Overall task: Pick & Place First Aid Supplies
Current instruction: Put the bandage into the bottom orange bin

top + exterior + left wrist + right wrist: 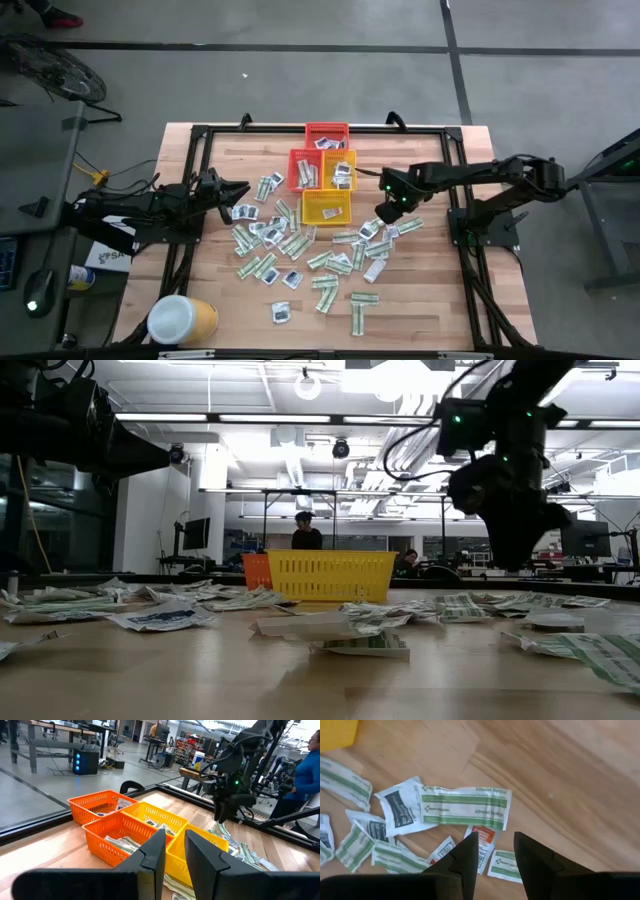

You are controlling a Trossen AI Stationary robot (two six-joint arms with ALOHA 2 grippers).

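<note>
First aid supplies [300,250] lie flat and scattered over the middle of the wooden table: green-and-white strips [465,806] and white squares with dark blue marks [400,810]. Some lie inside the small baskets [125,827]. My right gripper [495,850] hangs open above the packets just right of the yellow basket [327,207], pointing steeply down, with nothing between its fingers; it also shows in the high view [383,215]. My left gripper [174,850] waits level at the table's left [240,190], open and holding nothing.
A red basket [327,135], two orange ones [305,168] and the yellow one stand together at the far middle. A yellow tub with a white lid [180,318] lies at the near left corner. Black frame rails [455,150] edge the table. People show beyond it [305,532].
</note>
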